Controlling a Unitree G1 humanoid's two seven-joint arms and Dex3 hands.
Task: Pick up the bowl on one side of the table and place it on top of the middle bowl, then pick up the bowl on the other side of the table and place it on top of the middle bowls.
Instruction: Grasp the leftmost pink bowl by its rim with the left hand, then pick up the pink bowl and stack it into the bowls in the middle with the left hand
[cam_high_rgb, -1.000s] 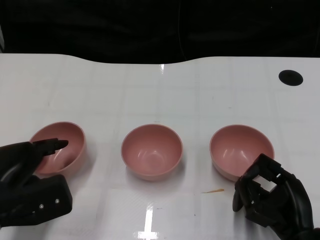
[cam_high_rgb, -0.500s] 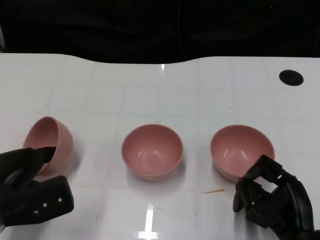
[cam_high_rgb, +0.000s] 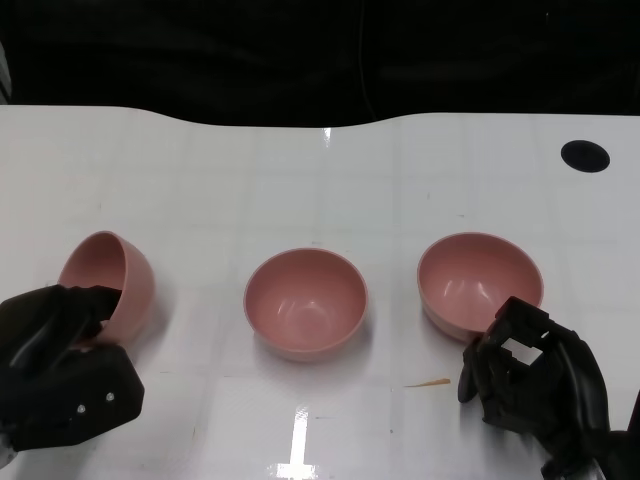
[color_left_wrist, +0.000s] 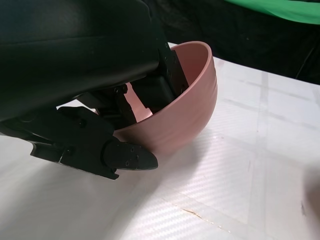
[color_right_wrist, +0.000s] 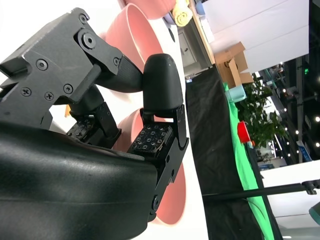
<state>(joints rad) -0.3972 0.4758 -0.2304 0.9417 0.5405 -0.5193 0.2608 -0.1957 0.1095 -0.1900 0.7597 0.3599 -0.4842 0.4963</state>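
Observation:
Three pink bowls stand in a row on the white table. My left hand grips the left bowl, which is tipped on its side with its opening toward the hand. In the left wrist view its fingers reach inside this bowl and the thumb lies under its wall. The middle bowl stands upright and untouched. My right hand is close to the near rim of the right bowl. The right wrist view shows that hand near the bowl's rim, with the middle bowl beyond.
A round black hole sits in the table at the far right. A small brownish scrap lies on the table between the middle and right bowls, near the front. The table's far edge meets a dark backdrop.
The left bowl has been tipped further onto its side in my left hand's grip. The right bowl has shifted slightly away from me, with the right hand's fingers near its rim.

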